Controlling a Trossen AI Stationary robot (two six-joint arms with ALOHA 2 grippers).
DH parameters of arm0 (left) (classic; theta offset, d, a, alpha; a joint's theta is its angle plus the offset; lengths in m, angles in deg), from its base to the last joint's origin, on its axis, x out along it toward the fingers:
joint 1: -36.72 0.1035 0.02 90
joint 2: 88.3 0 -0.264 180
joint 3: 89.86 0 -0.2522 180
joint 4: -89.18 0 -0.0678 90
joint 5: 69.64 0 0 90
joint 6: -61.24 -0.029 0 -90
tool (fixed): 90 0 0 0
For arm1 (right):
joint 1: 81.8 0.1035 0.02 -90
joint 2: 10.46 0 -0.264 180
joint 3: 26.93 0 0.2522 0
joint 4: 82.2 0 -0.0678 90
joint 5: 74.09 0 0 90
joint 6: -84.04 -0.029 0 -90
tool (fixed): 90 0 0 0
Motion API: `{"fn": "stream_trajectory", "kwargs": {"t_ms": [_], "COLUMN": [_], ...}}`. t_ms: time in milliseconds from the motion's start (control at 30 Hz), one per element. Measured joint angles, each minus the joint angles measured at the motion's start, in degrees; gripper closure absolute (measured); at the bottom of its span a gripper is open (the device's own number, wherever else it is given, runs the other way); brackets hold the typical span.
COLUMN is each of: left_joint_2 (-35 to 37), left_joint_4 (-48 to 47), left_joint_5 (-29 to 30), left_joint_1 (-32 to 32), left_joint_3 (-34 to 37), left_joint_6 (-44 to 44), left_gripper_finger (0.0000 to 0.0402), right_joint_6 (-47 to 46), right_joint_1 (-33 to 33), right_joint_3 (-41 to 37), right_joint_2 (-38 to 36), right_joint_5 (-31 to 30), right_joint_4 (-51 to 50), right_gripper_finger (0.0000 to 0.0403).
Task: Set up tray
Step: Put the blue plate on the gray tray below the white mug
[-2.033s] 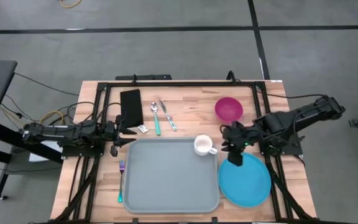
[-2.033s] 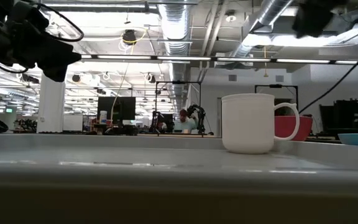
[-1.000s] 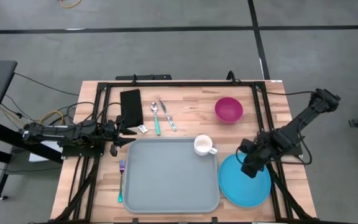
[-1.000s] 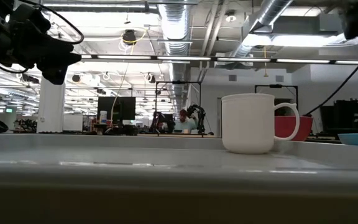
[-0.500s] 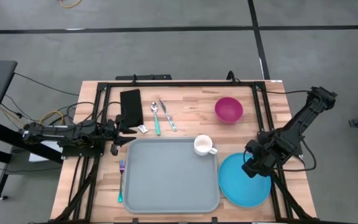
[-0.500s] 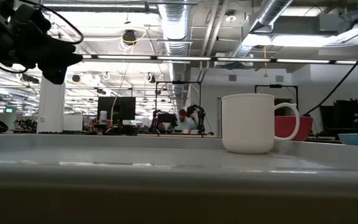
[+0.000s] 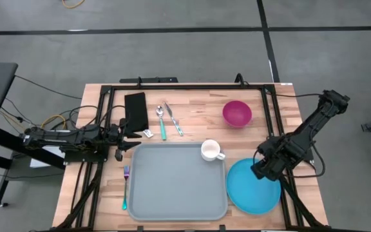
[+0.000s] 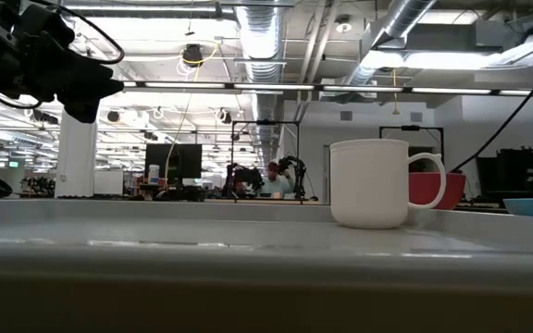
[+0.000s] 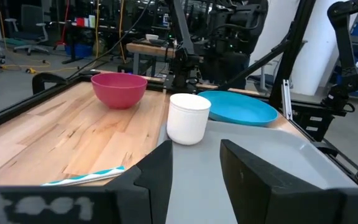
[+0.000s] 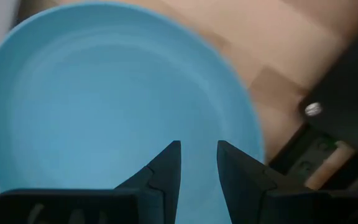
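Right gripper (image 10: 197, 163) poised over the blue plate (image 7: 255, 187), jaws set narrow and empty.

The plate's rim curves past the jaws on the far side, bare bench (image 7: 198, 113) beyond it. The tray (image 7: 176, 183) lies just beside the plate, a white mug (image 7: 210, 151) in its corner. The left gripper (image 9: 194, 163) waits high at the tray's opposite edge, jaws narrowly parted, open tray floor ahead of them up to the mug.

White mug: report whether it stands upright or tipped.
Upright. The white mug stands on its base in the tray's corner, with its open mouth facing up in the high view.
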Motion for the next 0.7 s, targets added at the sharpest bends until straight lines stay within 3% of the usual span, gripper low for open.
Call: {"fn": "stream_trajectory", "kwargs": {"t_ms": [200, 367, 700], "left_joint_2": [0.0, 0.0, 0.0], "left_joint_4": [0.0, 0.0, -0.1], "left_joint_5": [0.0, 0.0, -0.8], "left_joint_1": [0.0, 0.0, 0.0], "left_joint_3": [0.0, 0.0, 0.0], "left_joint_6": [0.0, 0.0, 0.0], "left_gripper_finger": [0.0279, 0.0279, 0.0279], "right_joint_6": [11.8, 18.1, 35.8], "right_joint_1": [-0.3, -1.5, -3.0], "right_joint_3": [0.0, 1.0, 16.8], "right_joint_2": [1.8, 8.8, 26.2], "right_joint_5": [1.7, 6.4, 7.0], "right_joint_4": [13.9, 23.2, 25.0], "right_gripper_finger": [0.0305, 0.0305, 0.0305]}}
